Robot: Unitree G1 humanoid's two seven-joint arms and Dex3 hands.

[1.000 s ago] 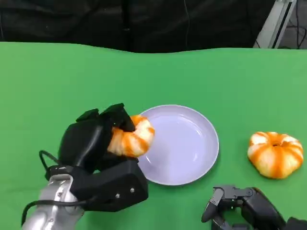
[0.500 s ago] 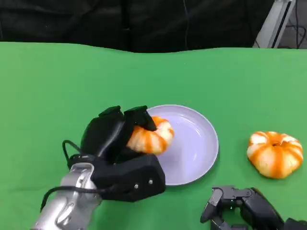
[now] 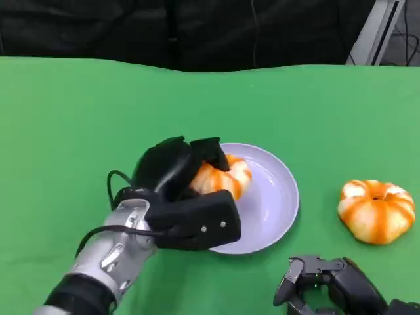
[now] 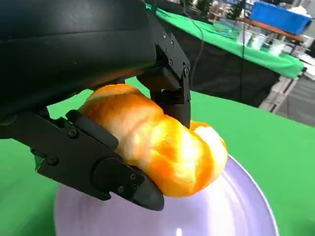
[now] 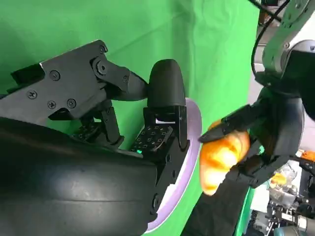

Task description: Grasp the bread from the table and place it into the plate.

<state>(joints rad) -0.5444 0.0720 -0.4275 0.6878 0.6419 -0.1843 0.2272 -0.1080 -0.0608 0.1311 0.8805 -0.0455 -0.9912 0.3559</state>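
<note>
Left hand (image 3: 172,172) grips the bread (image 3: 222,178) between thumb and fingers, holding it over the left part of the plate (image 3: 279,197) — judging from the left wrist view it's lifted off the surface, not resting yet. Step in hand is the placement: I'd bring it a bit further toward the plate centre, lower until the underside touches, then let the fingers spread and pull back along the approach line so nothing drags the soft roll over the rim. Right hand (image 3: 328,285) sits at the near table edge holding nothing; fingers look loosely curled, can't tell more. A second bread (image 3: 377,210) lies on the green table (image 3: 79,118) well right of the plate (untouched). Head view gives the layout over the plate but hides the gap underneath — the left wrist view shows that clearance and the finger wrap, and the right wrist view catches bread and plate rim side-on.
</note>
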